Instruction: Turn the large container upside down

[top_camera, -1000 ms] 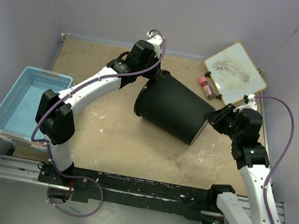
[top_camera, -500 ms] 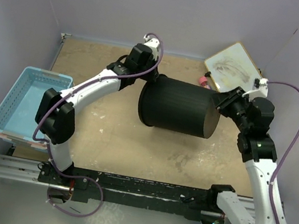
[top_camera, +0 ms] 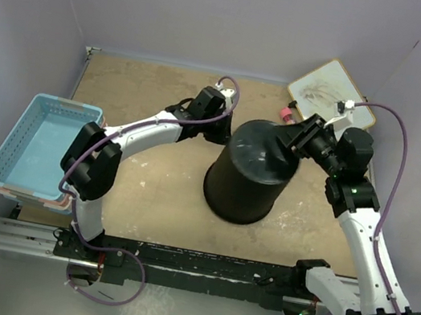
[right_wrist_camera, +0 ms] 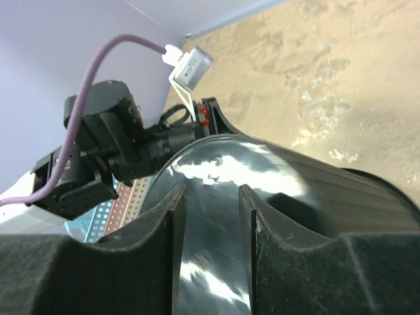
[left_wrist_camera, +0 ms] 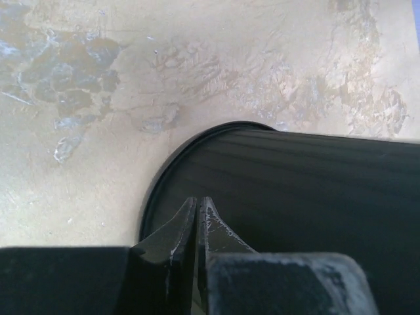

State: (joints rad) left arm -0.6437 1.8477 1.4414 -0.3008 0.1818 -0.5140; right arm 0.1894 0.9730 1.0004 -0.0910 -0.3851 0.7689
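The large container (top_camera: 242, 184) stands base-up on the table (top_camera: 148, 187). The left gripper (left_wrist_camera: 198, 200) is pinched closed at its far-left side, and the right gripper (right_wrist_camera: 211, 190) is spread over its base.

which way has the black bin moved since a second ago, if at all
Yes. The large container has tipped from lying on its side to nearly base-up, its lower edge now nearer the base rail.

The large container (top_camera: 248, 176) looks like black plastic: matt, finely ridged sides and a smooth, glossy base that catches reflections. The table (top_camera: 147, 97) is rough, worn and mottled tan.
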